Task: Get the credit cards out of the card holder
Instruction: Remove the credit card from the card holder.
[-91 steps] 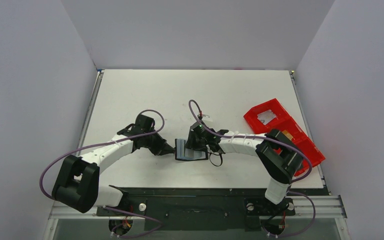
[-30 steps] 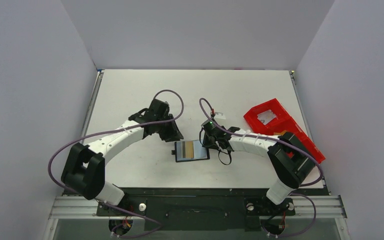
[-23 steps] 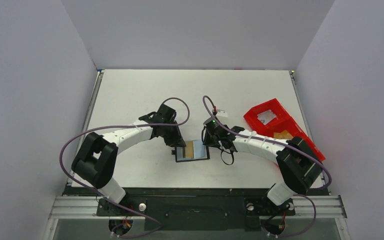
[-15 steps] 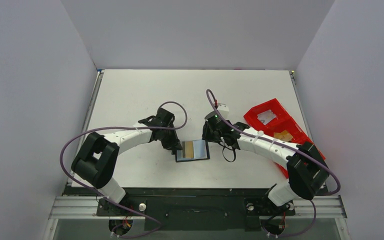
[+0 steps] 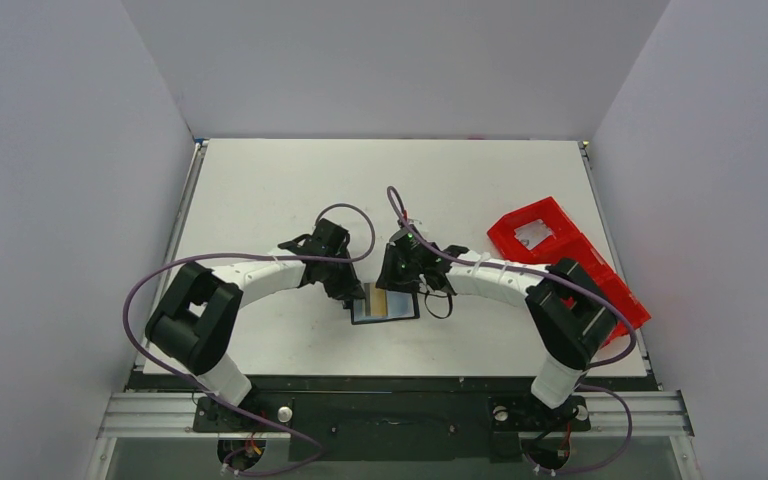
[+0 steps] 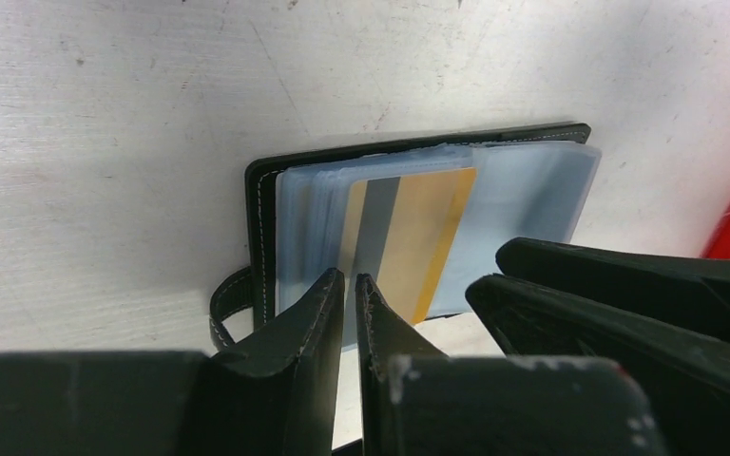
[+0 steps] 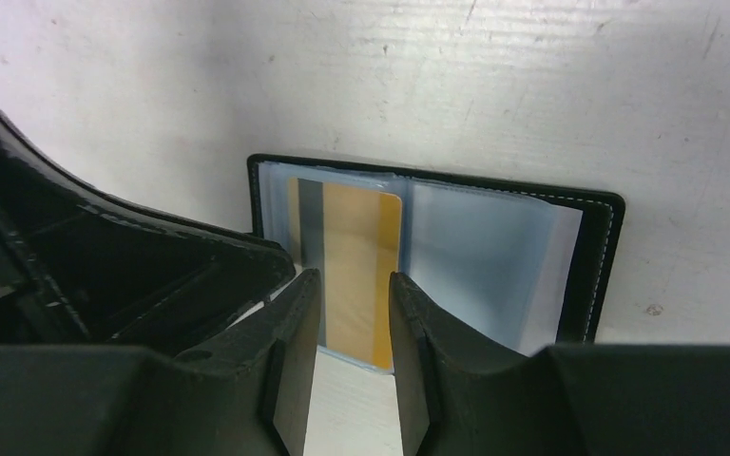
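The card holder lies open and flat on the table, its clear blue-grey sleeves up, with a gold credit card showing in the left half. My left gripper is at its left edge. In the left wrist view the left gripper is shut to a thin slit over the sleeves of the card holder, beside the gold card. My right gripper is at the far edge. In the right wrist view the right gripper stands open, the gold card showing between its fingers.
A red compartment tray lies at the right side of the table, partly under the right arm. The holder's black closing tab loops out at its left edge. The two grippers are very close together over the holder.
My left gripper has shut and come down to the holder's left edge. My right gripper has swung left over the holder's far edge and opened a little wider. The holder has stayed put.
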Available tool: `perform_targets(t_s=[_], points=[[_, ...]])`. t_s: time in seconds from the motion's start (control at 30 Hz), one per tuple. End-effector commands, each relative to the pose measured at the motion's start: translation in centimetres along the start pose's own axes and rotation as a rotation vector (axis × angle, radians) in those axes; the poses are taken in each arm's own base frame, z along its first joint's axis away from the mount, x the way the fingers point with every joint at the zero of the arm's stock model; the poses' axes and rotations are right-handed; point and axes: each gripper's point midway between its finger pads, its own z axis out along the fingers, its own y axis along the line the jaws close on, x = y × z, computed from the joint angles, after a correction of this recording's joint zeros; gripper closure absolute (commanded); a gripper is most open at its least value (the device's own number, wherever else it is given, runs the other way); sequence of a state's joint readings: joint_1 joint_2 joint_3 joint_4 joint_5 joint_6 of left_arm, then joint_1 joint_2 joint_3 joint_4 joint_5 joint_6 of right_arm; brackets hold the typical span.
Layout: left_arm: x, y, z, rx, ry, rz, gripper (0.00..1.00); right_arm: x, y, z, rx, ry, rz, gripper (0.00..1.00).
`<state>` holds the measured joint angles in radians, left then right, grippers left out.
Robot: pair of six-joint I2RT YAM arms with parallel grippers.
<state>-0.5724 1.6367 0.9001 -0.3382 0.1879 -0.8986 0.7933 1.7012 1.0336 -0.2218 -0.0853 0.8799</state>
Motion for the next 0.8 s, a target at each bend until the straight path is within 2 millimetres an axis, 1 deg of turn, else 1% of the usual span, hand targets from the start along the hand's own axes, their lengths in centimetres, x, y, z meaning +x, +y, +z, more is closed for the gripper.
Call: perform_targets(t_s=[0.0, 0.03, 0.07, 0.1, 0.13, 0.2, 0.27, 0.37, 0.47, 0.5, 0.67, 0.77], points=[[-1.0, 0.2, 0.4, -0.002, -0.045, 0.03, 0.92, -0.3, 0.7, 0.6, -0.054, -0.018, 0.034, 0.71], [-1.0, 0.4, 0.5, -0.01, -0.045, 0.03, 0.92, 0.1, 0.2, 0.8, -0.05, -0.014, 0.041, 0.71], [-0.9, 0.7, 0.6, -0.02, -0.04, 0.032, 0.92, -0.1, 0.2, 1.0, -0.061, -0.022, 0.048, 0.71], [-0.9, 0.8, 0.6, -0.025, -0.039, 0.033, 0.92, 0.5, -0.2, 1.2, -0.06, -0.009, 0.057, 0.71], [-0.8, 1.0, 0.7, -0.029, -0.036, 0.036, 0.92, 0.3, -0.1, 1.4, -0.075, -0.017, 0.068, 0.71], [-0.6, 1.2, 0.9, -0.034, -0.033, 0.037, 0.92, 1.1, -0.4, 1.8, -0.088, 0.005, 0.082, 0.71], [-0.5, 1.4, 1.1, -0.037, -0.028, 0.038, 0.92, 1.1, -0.3, 2.1, -0.108, 0.0, 0.096, 0.71], [-0.3, 1.7, 1.5, -0.041, -0.016, 0.039, 0.92, 1.6, -0.9, 2.5, -0.115, 0.009, 0.118, 0.72], [0.0, 2.0, 1.8, -0.047, -0.005, 0.035, 0.93, 1.6, -0.9, 2.7, -0.145, 0.012, 0.147, 0.75], [0.1, 2.1, 1.9, -0.049, -0.002, 0.032, 0.93, 1.7, -1.3, 2.7, -0.143, 0.014, 0.157, 0.75], [0.5, 2.4, 2.3, -0.053, 0.013, 0.022, 0.93, 1.5, -1.5, 2.9, -0.168, 0.018, 0.186, 0.76], [0.7, 2.6, 2.4, -0.059, 0.016, 0.013, 0.95, 1.2, -1.7, 2.8, -0.18, 0.012, 0.205, 0.77]])
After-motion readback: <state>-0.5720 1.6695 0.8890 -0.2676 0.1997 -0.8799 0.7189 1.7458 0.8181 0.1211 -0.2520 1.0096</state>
